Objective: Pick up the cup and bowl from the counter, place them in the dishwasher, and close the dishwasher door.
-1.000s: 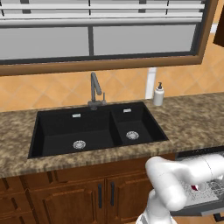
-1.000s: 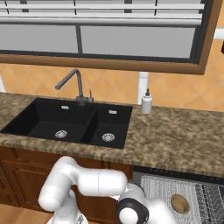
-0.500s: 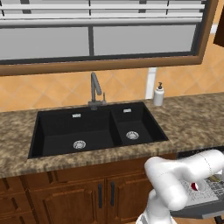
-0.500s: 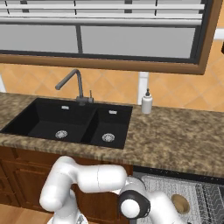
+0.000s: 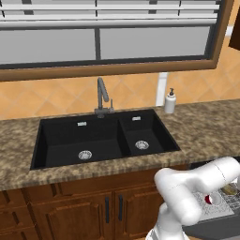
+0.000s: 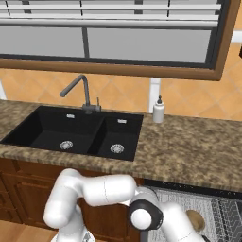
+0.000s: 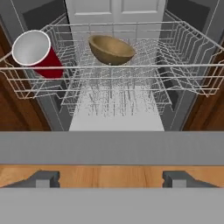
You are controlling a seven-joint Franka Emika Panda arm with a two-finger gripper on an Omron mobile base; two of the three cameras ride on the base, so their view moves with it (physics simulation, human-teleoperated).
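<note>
In the hand view the red cup (image 7: 37, 54) lies tilted at the left of the dishwasher's grey wire rack (image 7: 113, 94), its whitish inside facing me. The tan-brown bowl (image 7: 111, 49) rests tilted at the rack's middle back. My gripper (image 7: 111, 180) is open and empty, low in front of the rack, with the dishwasher door's (image 7: 112, 148) grey edge running flat across between it and the rack. From the base views, the cup (image 5: 209, 199) and the bowl (image 5: 229, 189) peek out past my forearm, and the bowl (image 6: 195, 220) shows in the rack (image 6: 208, 208).
The granite counter (image 6: 189, 151) holds a black double sink (image 5: 105, 138) with a tap (image 5: 102, 96) and a white soap dispenser (image 6: 159, 110). Brown wooden cabinets (image 5: 75, 211) flank the dishwasher opening. A wooden floor strip (image 7: 109, 175) lies below the door edge.
My arm has shifted slightly over the pulled-out rack. The cup and bowl have stayed where they lie.
</note>
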